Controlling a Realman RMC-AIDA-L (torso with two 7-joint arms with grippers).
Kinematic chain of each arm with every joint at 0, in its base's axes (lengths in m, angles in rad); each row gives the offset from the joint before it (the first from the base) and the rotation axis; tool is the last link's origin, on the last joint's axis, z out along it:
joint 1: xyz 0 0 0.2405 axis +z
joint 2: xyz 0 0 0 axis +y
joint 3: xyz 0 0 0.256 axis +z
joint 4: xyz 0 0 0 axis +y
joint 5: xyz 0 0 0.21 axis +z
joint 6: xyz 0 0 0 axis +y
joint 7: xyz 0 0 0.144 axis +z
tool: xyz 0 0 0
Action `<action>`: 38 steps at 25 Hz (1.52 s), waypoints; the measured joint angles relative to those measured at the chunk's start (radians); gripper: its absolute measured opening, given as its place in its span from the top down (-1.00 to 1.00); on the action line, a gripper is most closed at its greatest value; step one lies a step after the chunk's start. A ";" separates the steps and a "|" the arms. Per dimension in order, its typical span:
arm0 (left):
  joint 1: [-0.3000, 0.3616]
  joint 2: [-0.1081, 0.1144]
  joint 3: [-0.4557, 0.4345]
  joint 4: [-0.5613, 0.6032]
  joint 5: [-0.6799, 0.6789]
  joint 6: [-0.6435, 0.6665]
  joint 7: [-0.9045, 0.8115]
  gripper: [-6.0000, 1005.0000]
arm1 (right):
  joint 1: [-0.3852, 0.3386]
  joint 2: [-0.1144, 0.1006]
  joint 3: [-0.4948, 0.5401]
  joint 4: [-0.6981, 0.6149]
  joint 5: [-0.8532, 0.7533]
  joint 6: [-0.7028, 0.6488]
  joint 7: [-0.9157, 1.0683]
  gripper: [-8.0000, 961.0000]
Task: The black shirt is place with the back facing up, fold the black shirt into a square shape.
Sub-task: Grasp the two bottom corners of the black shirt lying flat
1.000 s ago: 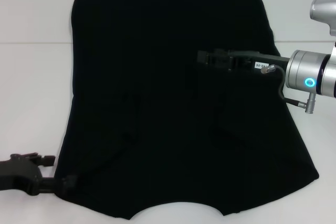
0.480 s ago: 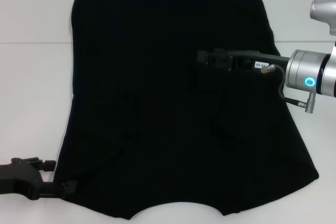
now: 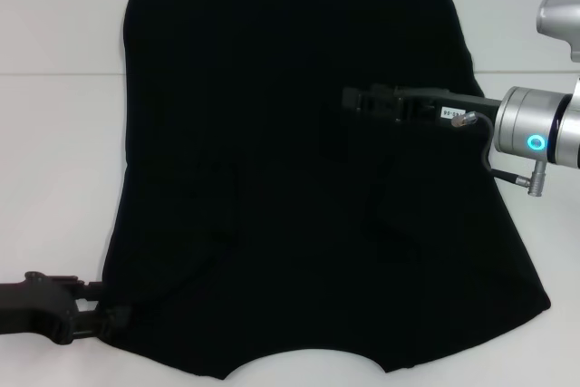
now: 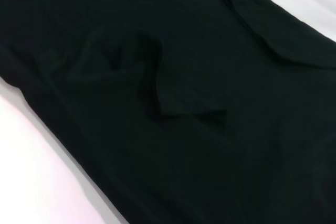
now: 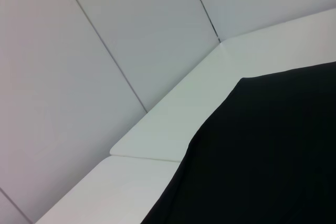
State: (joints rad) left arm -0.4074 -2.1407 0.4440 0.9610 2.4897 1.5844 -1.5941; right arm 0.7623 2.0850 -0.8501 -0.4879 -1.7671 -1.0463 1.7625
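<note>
Now your left gripper (image 3: pixel 113 318) is still at the black shirt's near-left corner; grip unreadable. Right gripper (image 3: pixel 349 97) hovers over the shirt's right half.

Very little writing shows anywhere. The one piece of text sits on a small white label (image 3: pixel 448 112) stuck on the black body of the right gripper (image 3: pixel 353 98), close to its silver wrist, in the head view. The label carries a short row of dark characters, but they are too small to make out, so neither letters nor numbers can be given. The black shirt (image 3: pixel 290 178) is plain, with no print, brand mark or tag in any view. Neither wrist view contains any text, number or sign.
</note>
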 joint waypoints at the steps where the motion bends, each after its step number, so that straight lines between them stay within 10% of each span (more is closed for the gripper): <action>1: 0.000 0.000 0.002 0.000 0.000 -0.002 0.000 -0.42 | 0.000 -0.001 0.002 0.000 0.000 -0.001 0.000 -0.39; 15: -0.001 -0.005 0.027 -0.003 0.002 -0.037 -0.007 0.74 | -0.003 -0.006 0.008 -0.002 0.000 -0.006 0.000 -0.39; 22: -0.001 -0.007 0.023 0.001 -0.006 -0.019 -0.018 0.84 | -0.016 -0.014 0.008 -0.002 -0.001 -0.009 0.006 -0.39; 38: -0.013 -0.017 0.011 -0.005 -0.048 0.008 -0.050 0.91 | -0.233 -0.224 0.010 -0.007 -0.096 -0.360 0.305 -0.39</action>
State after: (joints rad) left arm -0.4204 -2.1575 0.4547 0.9558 2.4416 1.5924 -1.6443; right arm 0.5295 1.8612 -0.8403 -0.4945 -1.8627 -1.4058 2.0675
